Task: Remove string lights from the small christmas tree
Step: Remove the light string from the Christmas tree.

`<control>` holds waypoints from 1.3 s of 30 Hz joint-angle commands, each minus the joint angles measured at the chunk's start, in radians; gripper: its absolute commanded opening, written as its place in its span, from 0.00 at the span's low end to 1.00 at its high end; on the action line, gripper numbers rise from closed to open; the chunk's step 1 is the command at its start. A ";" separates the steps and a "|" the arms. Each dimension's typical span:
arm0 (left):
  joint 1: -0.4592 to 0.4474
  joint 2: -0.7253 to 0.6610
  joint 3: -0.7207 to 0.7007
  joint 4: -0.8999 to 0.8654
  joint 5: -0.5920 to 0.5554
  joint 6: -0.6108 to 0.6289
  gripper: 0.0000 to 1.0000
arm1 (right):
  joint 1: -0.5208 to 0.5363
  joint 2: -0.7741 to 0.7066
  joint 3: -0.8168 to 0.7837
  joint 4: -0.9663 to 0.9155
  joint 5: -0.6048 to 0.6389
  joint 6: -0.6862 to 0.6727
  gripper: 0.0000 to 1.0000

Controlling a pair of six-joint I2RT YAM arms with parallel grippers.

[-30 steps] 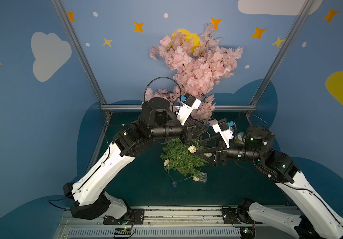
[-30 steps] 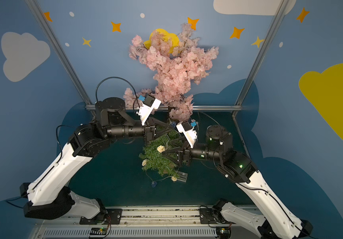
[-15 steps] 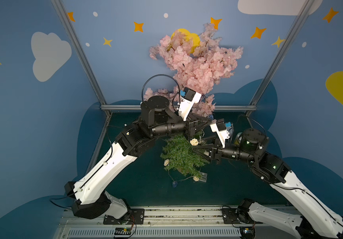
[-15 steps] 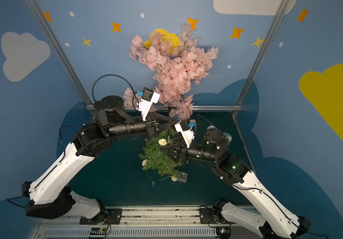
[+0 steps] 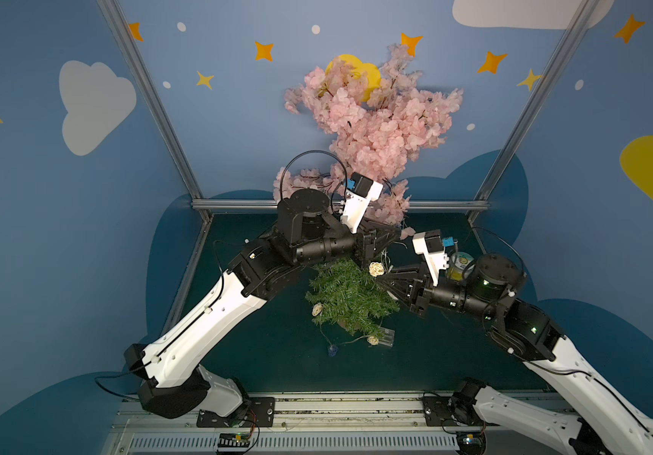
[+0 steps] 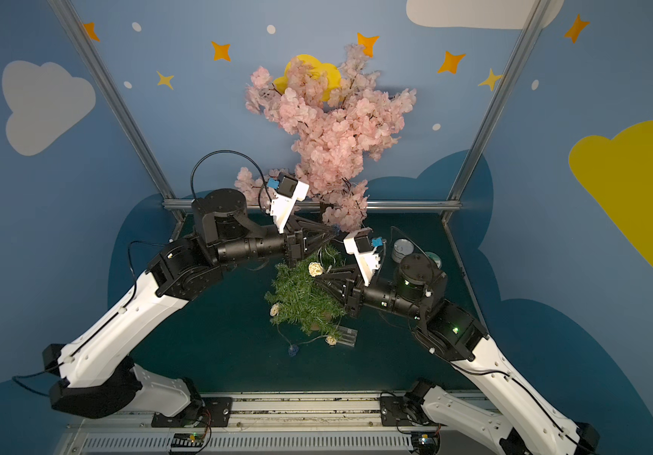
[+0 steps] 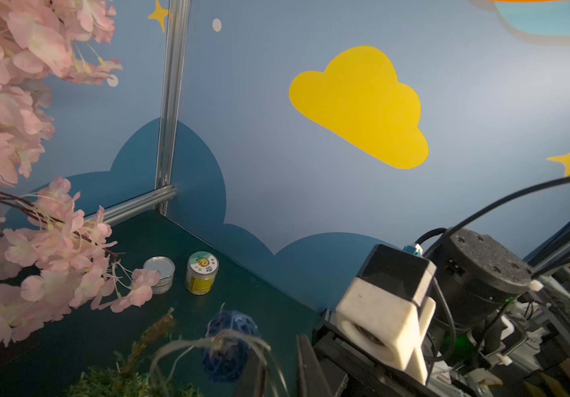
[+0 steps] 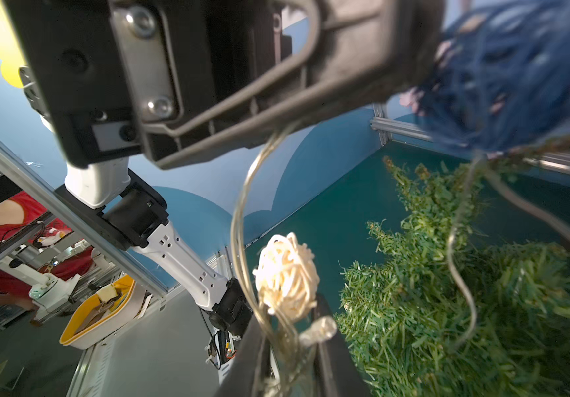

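- right gripper (image 5: 383,278) had moved in on the treetop since a second ago, jaws gone from wide to pinched on the string lights (image 5: 376,269), at the wire by a cream ball
- left gripper (image 6: 331,236) just above, jaws had eased slightly apart, wire draped through
- rest of the strand lay on the small christmas tree (image 5: 350,301), clear box (image 5: 385,338) on the floor by it

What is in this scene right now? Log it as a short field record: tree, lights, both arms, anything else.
small christmas tree: between the two arms, wire draped over it
string lights: cream ball near the treetop, more balls lower down; clear box beside the tree
left gripper: at the treetop, blue ball at its fingers; grip unclear
right gripper: fingers on either side of the wire under the cream ball; grip unclear
background: pink blossom tree, yellow jar, silver tin
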 commanded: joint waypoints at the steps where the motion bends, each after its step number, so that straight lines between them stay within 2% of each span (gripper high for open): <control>1: -0.001 -0.041 -0.007 -0.008 -0.078 0.019 0.40 | 0.002 -0.026 0.004 -0.050 0.059 -0.016 0.10; 3: -0.002 -0.054 -0.018 -0.027 -0.129 0.027 0.61 | -0.002 -0.037 0.011 -0.082 0.079 -0.027 0.09; 4: -0.002 -0.064 -0.027 -0.037 -0.160 0.029 0.84 | -0.007 -0.041 0.020 -0.108 0.091 -0.034 0.10; 5: -0.002 -0.076 -0.035 -0.049 -0.206 0.033 0.99 | -0.013 -0.045 0.029 -0.134 0.108 -0.042 0.09; 10: 0.002 -0.161 -0.129 -0.051 -0.363 0.044 0.99 | -0.073 -0.046 0.100 -0.287 0.214 -0.083 0.06; 15: 0.007 -0.241 -0.221 -0.054 -0.445 0.068 0.99 | -0.143 -0.021 0.178 -0.364 0.250 -0.131 0.06; 21: 0.015 -0.300 -0.305 -0.108 -0.506 0.122 0.99 | -0.251 0.092 0.326 -0.494 0.344 -0.192 0.05; 24: 0.023 -0.318 -0.342 -0.128 -0.513 0.148 0.99 | -0.357 0.168 0.401 -0.514 0.299 -0.199 0.05; 29: 0.049 -0.332 -0.368 -0.162 -0.485 0.196 0.99 | -0.520 0.325 0.578 -0.496 0.153 -0.173 0.05; 34: 0.083 -0.333 -0.374 -0.193 -0.456 0.258 0.99 | -0.552 0.493 0.783 -0.486 0.101 -0.163 0.05; 39: 0.155 -0.329 -0.367 -0.196 -0.367 0.280 0.99 | -0.559 0.640 0.976 -0.476 0.065 -0.169 0.05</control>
